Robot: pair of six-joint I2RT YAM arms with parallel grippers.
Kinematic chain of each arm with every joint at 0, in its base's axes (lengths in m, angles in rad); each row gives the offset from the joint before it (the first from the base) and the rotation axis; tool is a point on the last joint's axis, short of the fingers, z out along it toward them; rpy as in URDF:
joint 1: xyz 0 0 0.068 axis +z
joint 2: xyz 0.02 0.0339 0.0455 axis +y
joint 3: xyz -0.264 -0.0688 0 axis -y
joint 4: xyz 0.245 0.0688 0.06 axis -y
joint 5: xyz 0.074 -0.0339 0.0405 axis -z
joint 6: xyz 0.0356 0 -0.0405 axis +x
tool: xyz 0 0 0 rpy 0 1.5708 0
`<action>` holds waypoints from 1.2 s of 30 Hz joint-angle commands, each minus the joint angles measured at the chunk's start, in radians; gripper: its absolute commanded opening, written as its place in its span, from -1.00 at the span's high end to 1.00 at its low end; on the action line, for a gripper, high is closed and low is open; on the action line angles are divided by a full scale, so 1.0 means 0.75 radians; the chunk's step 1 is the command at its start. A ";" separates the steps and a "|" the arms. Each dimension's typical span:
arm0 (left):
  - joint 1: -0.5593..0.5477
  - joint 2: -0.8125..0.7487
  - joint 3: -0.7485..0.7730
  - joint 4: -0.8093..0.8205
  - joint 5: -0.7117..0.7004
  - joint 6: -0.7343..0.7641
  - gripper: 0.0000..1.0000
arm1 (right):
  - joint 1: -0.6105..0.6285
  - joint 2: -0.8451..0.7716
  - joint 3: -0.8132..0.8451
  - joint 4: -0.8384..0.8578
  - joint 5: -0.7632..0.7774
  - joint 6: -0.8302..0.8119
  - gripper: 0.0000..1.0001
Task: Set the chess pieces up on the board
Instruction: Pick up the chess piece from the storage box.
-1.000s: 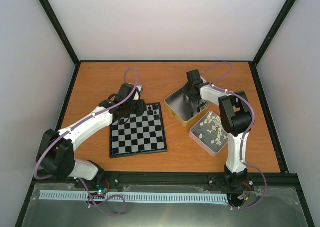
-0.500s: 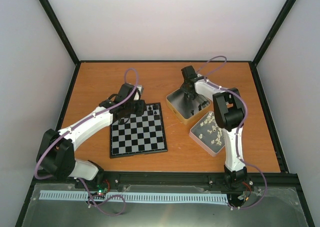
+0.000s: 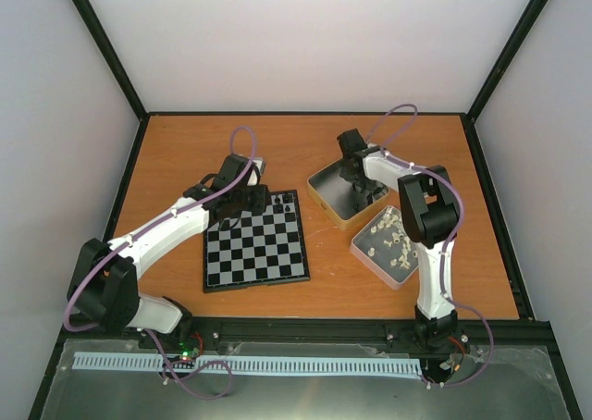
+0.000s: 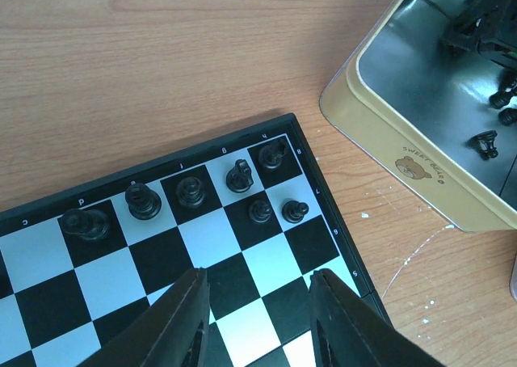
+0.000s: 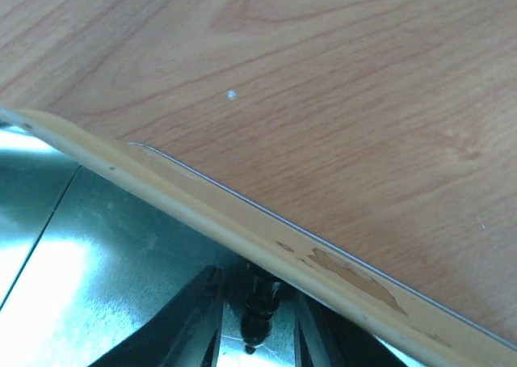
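The board (image 3: 254,244) lies left of centre, with several black chess pieces (image 4: 191,193) standing along its far right corner. My left gripper (image 4: 258,276) hovers open over bare squares just near of them, nothing between its fingers. My right gripper (image 3: 356,181) reaches down into the gold-walled tin (image 3: 324,193). In the right wrist view a black piece (image 5: 257,318) lies on the tin floor against the wall. The right gripper (image 5: 256,284) has its fingers close on either side of that piece, with a thin gap still showing on the right. Other black pieces (image 4: 487,143) lie in the tin.
A second shallow tin (image 3: 375,268) holding cream-white pieces (image 3: 388,235) sits right of the gold tin (image 4: 388,132), near the right arm's elbow. Bare wooden table surrounds the board (image 4: 161,278). Black frame rails edge the table.
The right arm shifted only slightly over the tin, its gripper at the far wall, jaws around a black piece. The left arm stayed still.
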 commanded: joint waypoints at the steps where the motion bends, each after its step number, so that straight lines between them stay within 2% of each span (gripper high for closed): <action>1: 0.010 0.007 0.015 0.032 0.001 0.010 0.29 | -0.034 0.014 0.003 -0.018 -0.118 -0.067 0.43; 9: 0.010 -0.002 0.018 0.032 0.004 0.010 0.29 | -0.042 0.070 -0.004 -0.019 -0.134 -0.063 0.55; 13: 0.010 -0.015 0.015 0.034 0.005 0.008 0.28 | -0.046 0.080 -0.002 -0.025 -0.141 -0.054 0.75; 18: 0.010 -0.028 0.011 0.039 0.016 -0.002 0.29 | -0.047 0.011 -0.039 -0.015 -0.149 -0.056 0.93; 22: 0.010 -0.043 0.002 0.056 0.028 -0.020 0.27 | -0.045 -0.095 -0.107 0.005 -0.223 -0.093 0.94; 29: 0.010 -0.097 -0.005 0.100 0.011 -0.094 0.25 | -0.045 -0.375 -0.312 0.186 -0.631 -0.322 0.95; 32: 0.012 -0.178 -0.030 0.130 -0.030 -0.139 0.18 | -0.044 -0.497 -0.423 0.318 -0.877 -0.416 0.94; 36: 0.017 -0.302 -0.061 0.160 -0.075 -0.195 0.06 | -0.037 -0.625 -0.521 0.458 -1.098 -0.464 0.94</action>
